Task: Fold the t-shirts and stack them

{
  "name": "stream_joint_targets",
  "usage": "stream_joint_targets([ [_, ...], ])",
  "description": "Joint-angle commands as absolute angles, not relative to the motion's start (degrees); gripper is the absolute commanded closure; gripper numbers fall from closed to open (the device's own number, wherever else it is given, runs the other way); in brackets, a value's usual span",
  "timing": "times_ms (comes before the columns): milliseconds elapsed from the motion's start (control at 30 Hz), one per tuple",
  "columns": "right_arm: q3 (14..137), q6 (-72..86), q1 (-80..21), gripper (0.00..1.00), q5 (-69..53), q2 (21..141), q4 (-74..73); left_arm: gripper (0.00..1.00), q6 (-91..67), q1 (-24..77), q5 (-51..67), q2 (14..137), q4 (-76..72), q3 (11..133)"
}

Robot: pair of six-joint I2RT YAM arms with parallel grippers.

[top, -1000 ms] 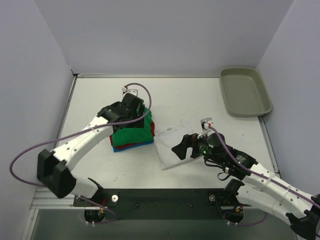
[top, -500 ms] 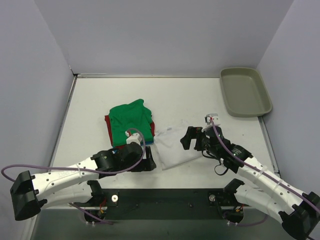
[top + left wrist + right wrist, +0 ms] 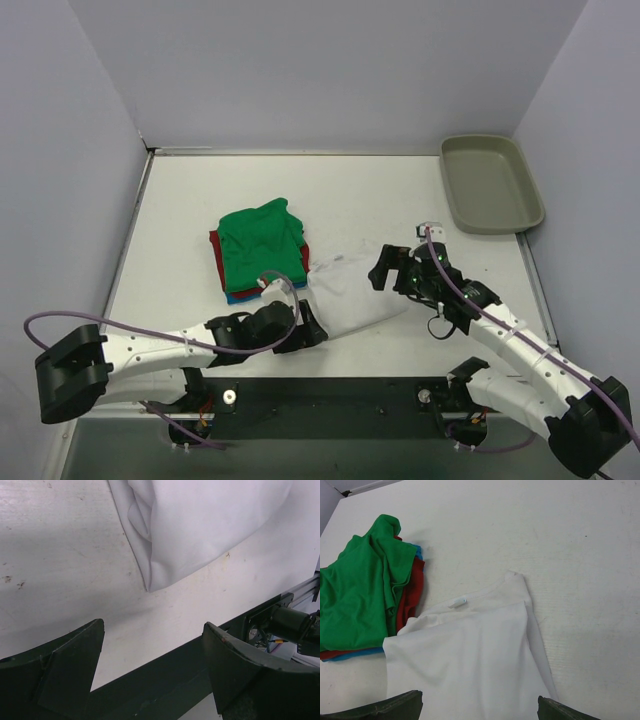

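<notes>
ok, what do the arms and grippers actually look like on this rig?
The left arm and right arm both have white tubular links with black joint housings. A purple cable loops along each. The left gripper and right gripper have matte black, wedge-shaped fingers. No readable markings.

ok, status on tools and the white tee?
Left tool open, by near corner of white tee. Right tool open, over its right side. Green-topped stack alongside, nothing blocking.
</notes>
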State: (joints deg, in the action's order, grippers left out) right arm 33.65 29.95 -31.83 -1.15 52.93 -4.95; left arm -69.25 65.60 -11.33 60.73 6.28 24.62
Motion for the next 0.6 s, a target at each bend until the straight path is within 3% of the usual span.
stream_joint_targets([
  [0, 34.54, 29.71, -30.24, 0.00, -2.90, 52.12, -4.04, 0.11, -72.33, 66.27, -12.04, 65.47, -5.00, 24.00],
  [567, 32.43, 29.00, -25.40, 0.00, -6.15, 49.13, -4.66, 0.12, -75.14, 63.64, -12.22, 82.35, -13.88, 25.58],
])
